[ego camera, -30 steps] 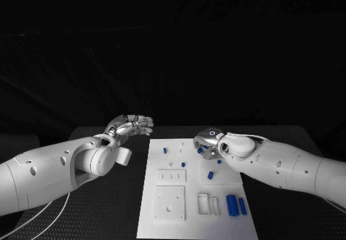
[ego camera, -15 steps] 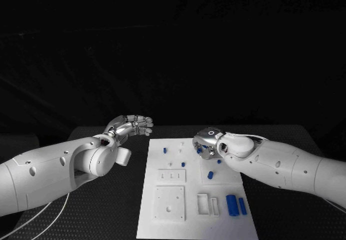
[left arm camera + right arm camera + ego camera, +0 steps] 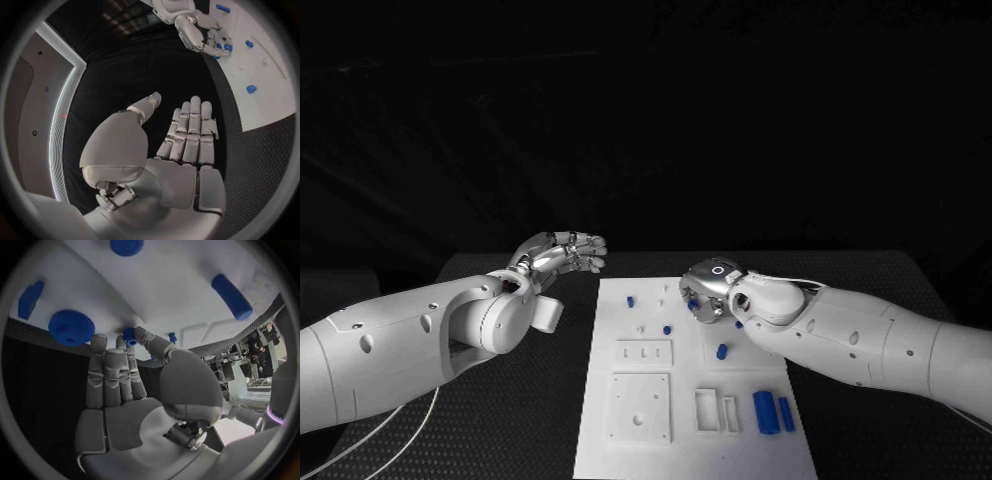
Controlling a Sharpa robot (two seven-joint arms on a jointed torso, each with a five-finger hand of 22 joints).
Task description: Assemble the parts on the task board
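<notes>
The board (image 3: 692,400) lies in the middle of the black table (image 3: 516,400), long side running away from the robot. The left hand (image 3: 564,250) hovers over bare table just off the board's far left corner. The left wrist view shows its fingers (image 3: 187,135) stretched out straight and side by side, the thumb apart, nothing in them.

The right hand (image 3: 708,293) is down over the far right part of the board, palm toward the plate. From its wrist, the fingers (image 3: 112,375) lie straight and close together, and the thumb and the nearest fingertip meet at a small blue part (image 3: 129,335). I cannot tell whether it is pinched or only touched. A blue gear (image 3: 71,327) sits just beside those fingertips.

Other blue parts are scattered on the board: a peg (image 3: 630,300) near the far left edge, a small one (image 3: 666,329) close to the right hand, another (image 3: 721,351) toward the middle. Two cylinders (image 3: 764,411) lie side by side near the right edge, next to a white slotted block (image 3: 717,410).
</notes>
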